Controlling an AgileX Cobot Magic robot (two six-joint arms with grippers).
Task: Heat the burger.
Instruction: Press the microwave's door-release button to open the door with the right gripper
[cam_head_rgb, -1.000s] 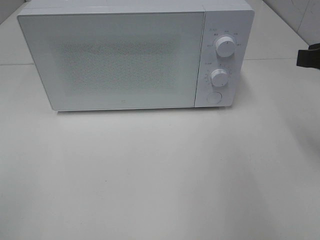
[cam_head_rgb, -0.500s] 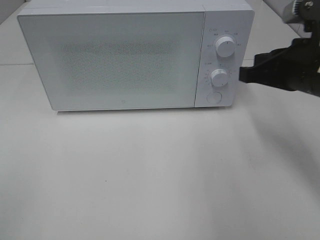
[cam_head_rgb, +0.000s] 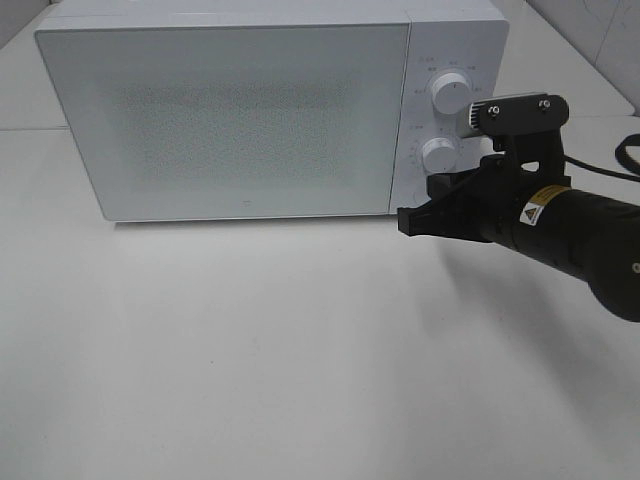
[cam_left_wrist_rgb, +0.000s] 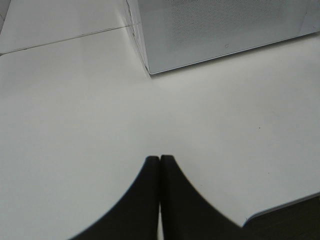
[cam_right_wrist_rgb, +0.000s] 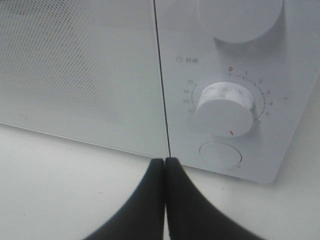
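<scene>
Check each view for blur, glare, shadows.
Exterior high: flat, washed-out light, faint shadow on the table under the right gripper. Left wrist: left gripper a soft-edged dark silhouette. Right wrist: lower knob fairly sharp, upper knob cropped.

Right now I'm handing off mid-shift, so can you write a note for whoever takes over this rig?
Left gripper: shut, empty, over the table.
Right gripper: shut, empty, tips close to the round button below the timer knob.
Burger: not in view; microwave door shut, inside cannot be seen.
Done: nothing that shows.
Left: likely press the button, then load and heat the burger.
</scene>
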